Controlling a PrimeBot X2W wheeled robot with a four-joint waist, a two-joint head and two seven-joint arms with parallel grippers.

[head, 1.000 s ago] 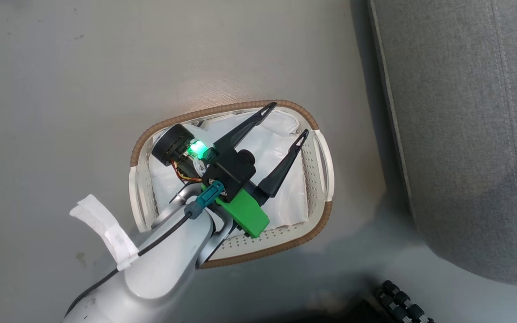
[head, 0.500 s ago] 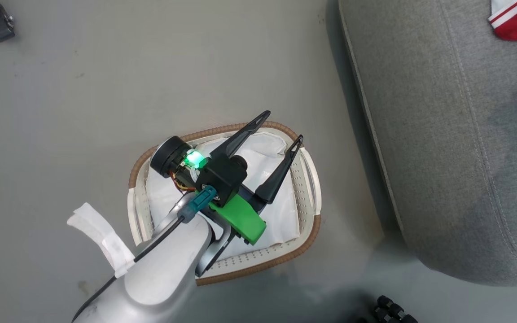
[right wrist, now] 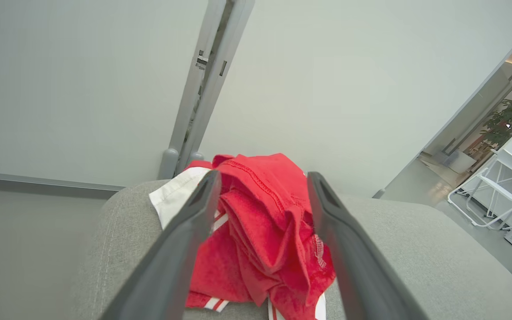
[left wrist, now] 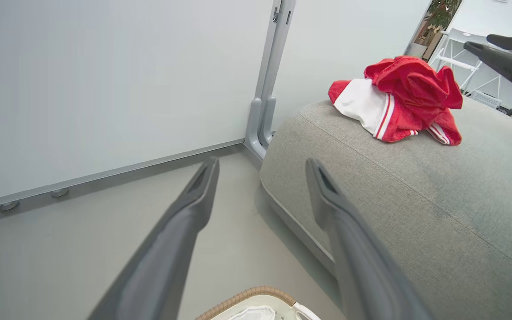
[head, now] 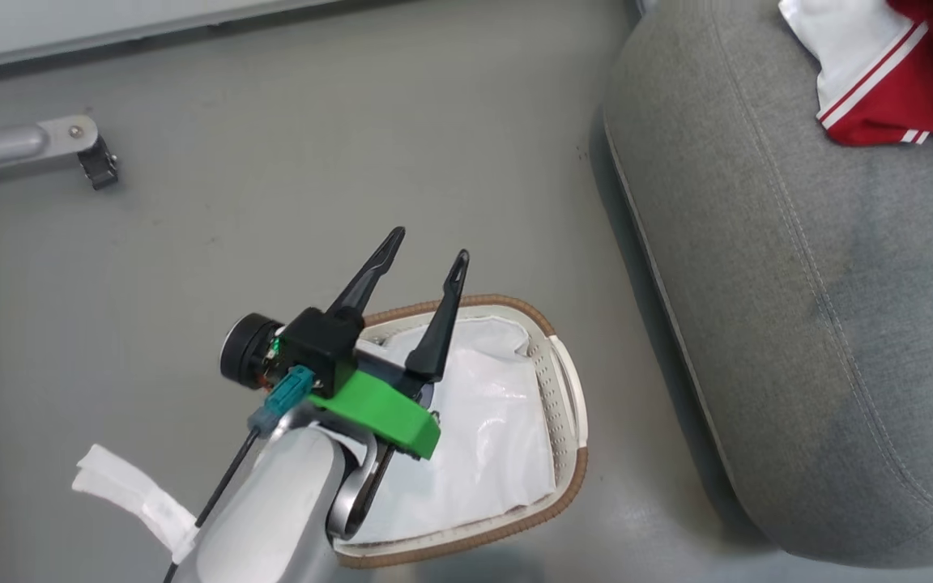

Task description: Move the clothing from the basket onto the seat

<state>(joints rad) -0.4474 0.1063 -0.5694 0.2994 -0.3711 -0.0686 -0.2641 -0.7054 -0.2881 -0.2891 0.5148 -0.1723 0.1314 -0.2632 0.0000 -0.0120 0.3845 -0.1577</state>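
Observation:
The red and white clothing (head: 896, 89) lies bunched on the grey seat (head: 798, 324), near its rounded end. In the right wrist view the clothing (right wrist: 260, 222) rests on the seat (right wrist: 416, 253) just beyond my right gripper (right wrist: 262, 178), whose jaws are open. The left wrist view shows the clothing (left wrist: 398, 98) with the right gripper (left wrist: 478, 41) hovering beside it, apart from it. My left gripper (head: 428, 247) is open and holds nothing, with its fingers over the far rim of the basket (head: 568, 478). Inside the basket I see the white liner.
The basket stands on grey floor close to the seat's (left wrist: 416, 200) edge. A metal leg with a caster (head: 70, 146) lies at the far left. A pale wall with a grey post (left wrist: 265, 115) stands behind the seat, and a white folding chair (right wrist: 500, 186) is further off.
The head view has swung up and right, bringing the clothing on the seat into sight. My left gripper has risen above the basket.

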